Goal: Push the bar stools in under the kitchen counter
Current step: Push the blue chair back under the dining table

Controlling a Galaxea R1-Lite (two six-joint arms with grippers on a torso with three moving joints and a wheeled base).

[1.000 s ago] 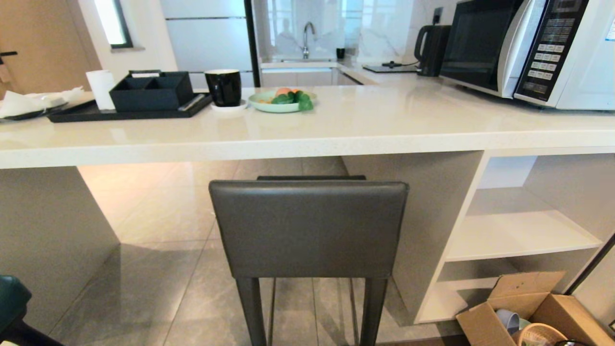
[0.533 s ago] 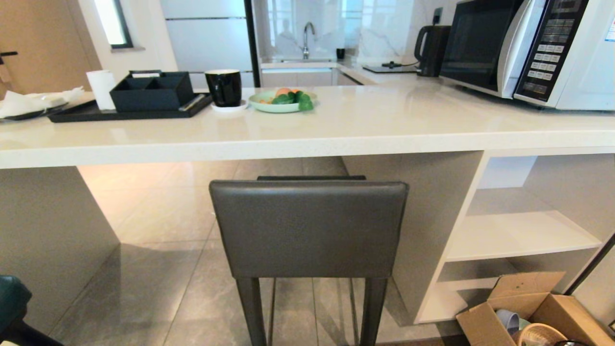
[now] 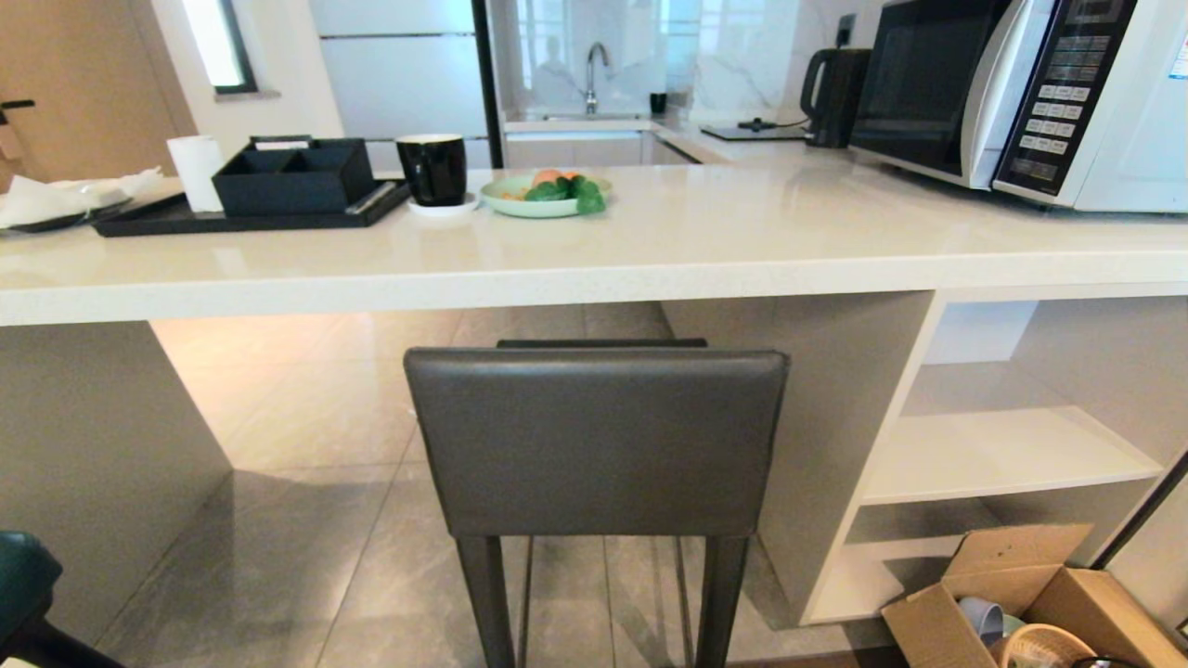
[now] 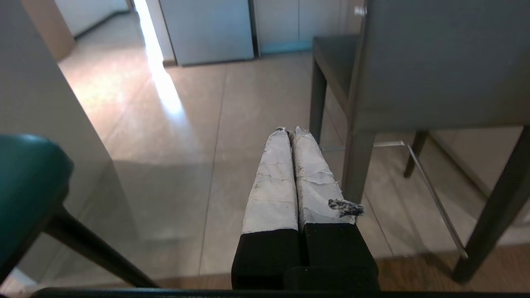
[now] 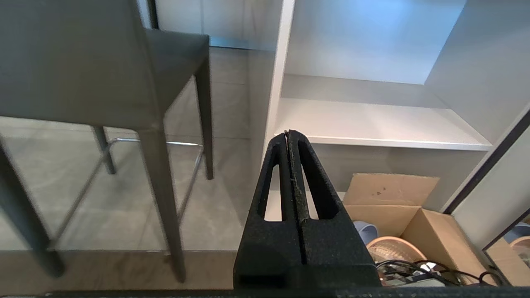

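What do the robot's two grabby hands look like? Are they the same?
Not quite the same. The left gripper has two long black fingers wrapped in cracked, whitish tape, with a frayed dark scrap sticking off one side. The right gripper is plain black with a rough, grainy surface, and each finger tapers to a point and has a long slot cut through it. No cables show on either.

Three views, shared grey stool [image 3: 596,441]
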